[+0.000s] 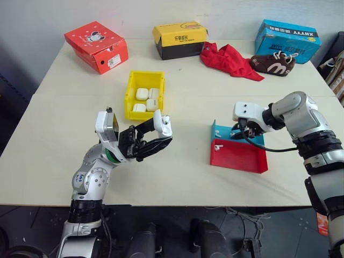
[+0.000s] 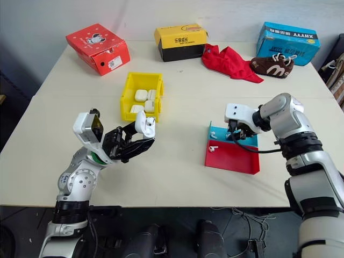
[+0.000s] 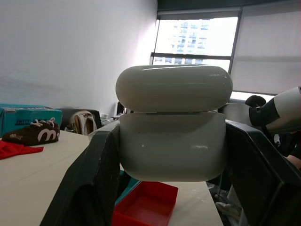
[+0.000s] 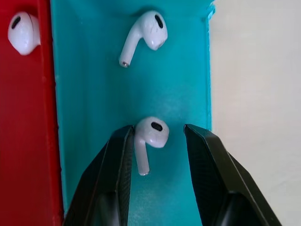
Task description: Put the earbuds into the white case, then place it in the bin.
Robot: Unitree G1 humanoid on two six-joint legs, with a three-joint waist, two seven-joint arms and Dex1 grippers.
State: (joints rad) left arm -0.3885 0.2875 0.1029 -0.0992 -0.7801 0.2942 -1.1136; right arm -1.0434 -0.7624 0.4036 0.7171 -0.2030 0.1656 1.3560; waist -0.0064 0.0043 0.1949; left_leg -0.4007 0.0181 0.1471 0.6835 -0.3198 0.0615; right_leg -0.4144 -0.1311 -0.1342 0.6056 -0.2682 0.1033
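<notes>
matte pale table (image 1: 188, 172) | glossy rounded white case (image 3: 174, 129) | stemmed earbud (image 4: 149, 137)

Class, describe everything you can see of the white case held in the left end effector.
The white case is glossy, smooth plastic, a rounded rectangle with a hinged lid standing wide open above the body. It sits upright, lifted above the table, clamped between the black fingers of the left end effector, near the yellow bin.
</notes>
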